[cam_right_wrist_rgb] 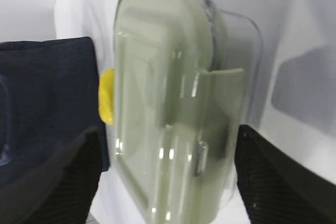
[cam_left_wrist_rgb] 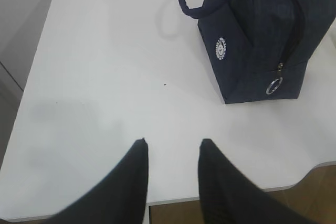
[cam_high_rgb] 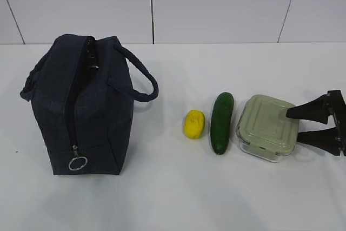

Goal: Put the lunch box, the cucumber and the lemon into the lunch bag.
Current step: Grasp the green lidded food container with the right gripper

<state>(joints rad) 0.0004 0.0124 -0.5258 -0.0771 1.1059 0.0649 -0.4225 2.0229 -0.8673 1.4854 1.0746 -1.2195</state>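
At the right edge of the exterior view my right fingers point(cam_high_rgb: 292, 124) stood spread wide, one on each side of the lunch box point(cam_high_rgb: 266, 127), gripping nothing yet. The cucumber point(cam_high_rgb: 221, 122) lay just left of it, the lemon point(cam_high_rgb: 194, 124) next, with bare table point(cam_high_rgb: 162, 198) between them and the lunch bag point(cam_high_rgb: 81, 106) at left. My left fingers point(cam_left_wrist_rgb: 170, 153), partly parted and empty, hovered in the wrist view well above the table's front edge.
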